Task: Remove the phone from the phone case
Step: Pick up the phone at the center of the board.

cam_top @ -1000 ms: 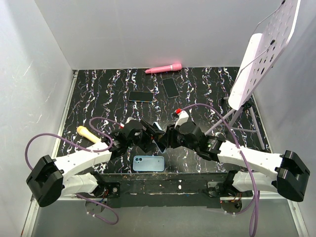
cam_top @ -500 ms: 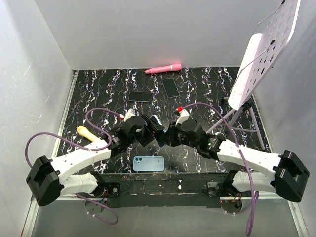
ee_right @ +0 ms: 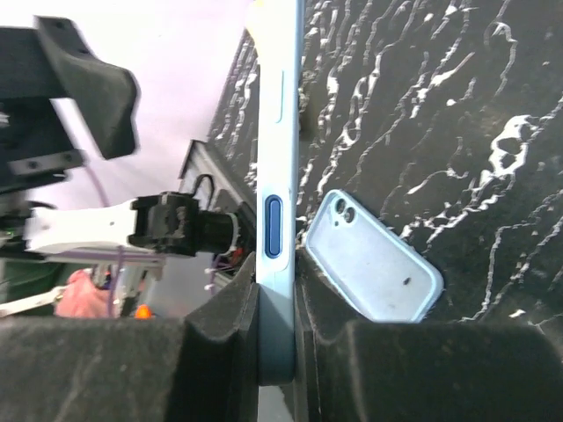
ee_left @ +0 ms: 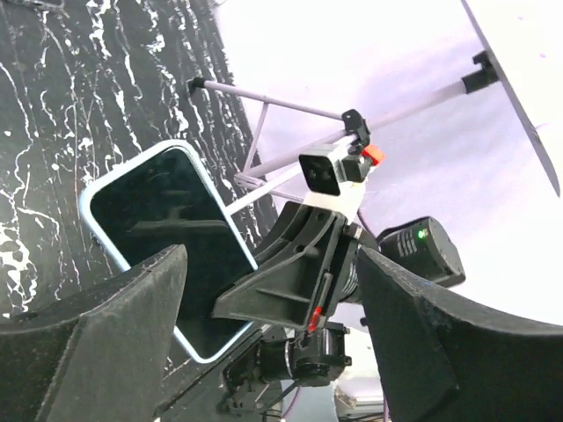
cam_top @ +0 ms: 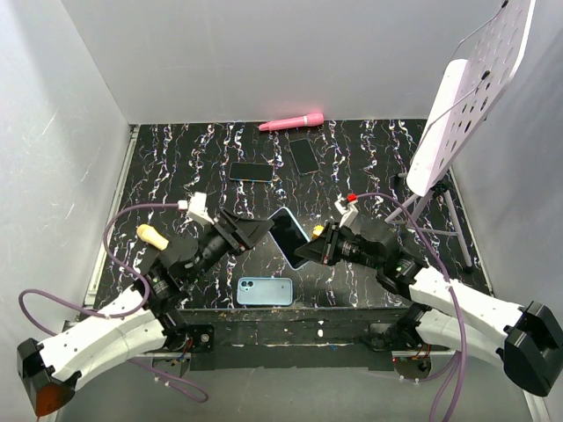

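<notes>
A phone with a black screen and a light-blue rim [cam_top: 287, 236] hangs above the table's near middle. My right gripper [cam_top: 308, 249] is shut on its lower right edge. In the right wrist view the phone [ee_right: 277, 132] stands edge-on between the pads [ee_right: 220, 352], its blue side button showing. I cannot tell whether the rim is a case or the phone's own frame. My left gripper [cam_top: 253, 230] is open and empty, just left of the phone and apart from it. Its view shows the screen [ee_left: 167, 229]. A second light-blue case or phone [cam_top: 265, 290] lies back-up near the front edge, also in the right wrist view [ee_right: 374, 268].
Two dark phones [cam_top: 252, 171] [cam_top: 304, 156] lie farther back. A pink tool [cam_top: 291, 121] lies along the back wall. A yellow-handled object [cam_top: 151, 236] lies at the left. A white perforated board on a stand [cam_top: 466, 97] occupies the right side.
My left gripper has risen and drawn back to the left. My right gripper keeps the phone and has shifted slightly right, so its screen now faces up.
</notes>
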Action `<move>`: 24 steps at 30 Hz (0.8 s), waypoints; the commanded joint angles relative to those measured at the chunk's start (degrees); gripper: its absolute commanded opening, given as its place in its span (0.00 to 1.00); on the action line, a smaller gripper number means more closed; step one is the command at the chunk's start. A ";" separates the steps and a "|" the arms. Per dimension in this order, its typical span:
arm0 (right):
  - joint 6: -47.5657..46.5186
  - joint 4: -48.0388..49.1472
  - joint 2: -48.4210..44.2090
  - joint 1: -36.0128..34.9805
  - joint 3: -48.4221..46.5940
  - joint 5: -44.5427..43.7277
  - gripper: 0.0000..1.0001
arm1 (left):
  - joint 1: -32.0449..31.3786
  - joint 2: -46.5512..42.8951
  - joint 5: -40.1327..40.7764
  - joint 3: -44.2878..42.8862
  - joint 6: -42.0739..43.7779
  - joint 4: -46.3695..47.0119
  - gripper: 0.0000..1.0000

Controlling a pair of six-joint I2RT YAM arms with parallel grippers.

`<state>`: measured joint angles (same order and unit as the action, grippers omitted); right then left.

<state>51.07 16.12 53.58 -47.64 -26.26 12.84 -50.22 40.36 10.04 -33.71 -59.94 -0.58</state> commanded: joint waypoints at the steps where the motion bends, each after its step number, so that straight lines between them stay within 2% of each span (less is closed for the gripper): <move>1: 7.80 18.03 -3.74 3.24 1.73 8.33 0.01 | 0.12 -3.09 -2.65 11.37 -0.26 16.88 0.68; 2: 9.47 21.55 -3.92 3.60 2.70 8.86 0.01 | 0.12 -2.22 -4.66 12.26 -0.35 20.84 0.62; 5: 11.94 26.76 -4.01 3.87 4.02 8.78 0.01 | 0.03 1.82 -8.10 11.04 -1.66 23.78 0.52; 11: 12.30 29.75 -4.36 4.13 4.73 10.09 0.01 | 0.12 6.13 -9.69 12.70 -5.26 32.38 0.52; 15: 13.00 32.21 -4.28 4.13 6.13 10.36 0.01 | 0.12 9.64 -13.37 14.46 -5.62 41.69 0.33; 18: 15.02 36.52 -3.75 4.13 8.07 11.06 0.01 | 0.12 11.40 -15.22 15.34 -6.59 45.74 0.28; 19: 15.20 36.27 -3.66 4.22 7.81 11.94 0.01 | 0.12 11.67 -15.58 15.69 -6.50 46.89 0.22; 20: 15.11 36.26 -3.49 4.13 7.54 12.81 0.01 | 0.12 11.67 -15.93 15.52 -5.98 47.51 0.15; 21: 14.68 36.26 -3.40 4.13 7.54 13.61 0.01 | 0.21 11.76 -16.11 15.09 -4.93 46.64 0.03; 24: 12.66 30.06 -4.27 5.09 5.36 16.41 0.04 | 0.73 10.80 -17.07 12.72 -1.68 41.20 0.00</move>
<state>65.73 45.25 50.63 -43.11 -17.69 24.08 -49.98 52.21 -4.21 -18.33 -66.83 42.15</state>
